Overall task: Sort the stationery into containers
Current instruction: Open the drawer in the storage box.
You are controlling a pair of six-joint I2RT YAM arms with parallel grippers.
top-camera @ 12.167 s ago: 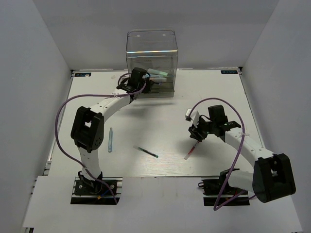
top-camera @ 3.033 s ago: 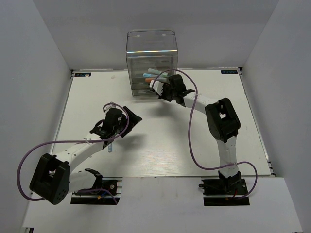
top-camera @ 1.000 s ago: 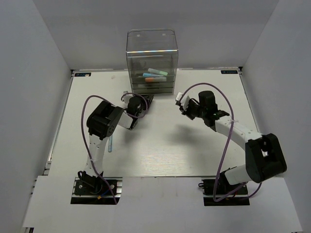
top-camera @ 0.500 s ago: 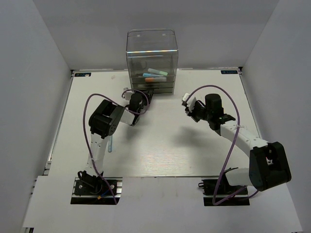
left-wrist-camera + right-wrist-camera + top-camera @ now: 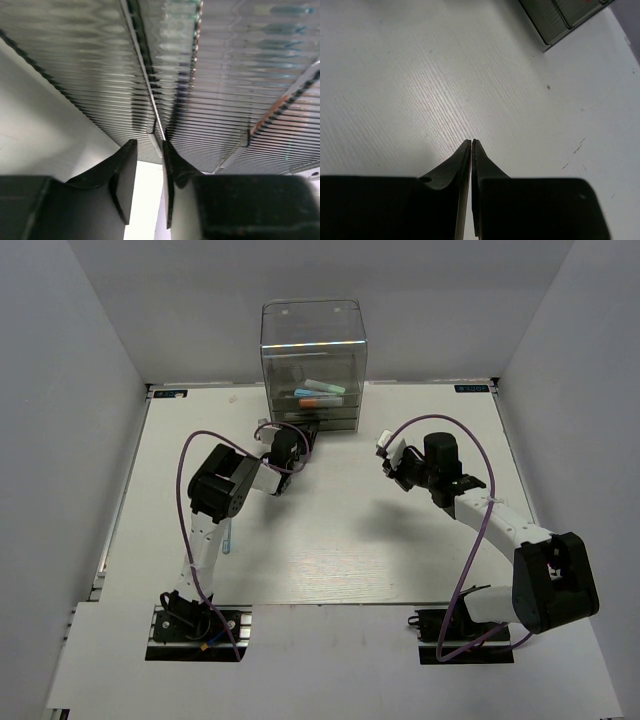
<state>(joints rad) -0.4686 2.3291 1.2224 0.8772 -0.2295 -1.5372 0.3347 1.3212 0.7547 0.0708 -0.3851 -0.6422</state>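
Mint and orange pens (image 5: 320, 390) lie in an upper drawer of the cabinet (image 5: 313, 340). A blue pen (image 5: 228, 537) lies on the bench (image 5: 350, 550), well in front of the cabinet and to its left, close beside the left arm (image 5: 205, 530). The left tool (image 5: 148, 145) is against the cabinet's lower front, its fingers slightly apart. A ribbed drawer edge (image 5: 150, 110) runs down to the gap, and contact cannot be told. The right tool (image 5: 471, 141) hangs in front of the cabinet's right corner, fingers pressed together, over white bench that spreads between the arms.
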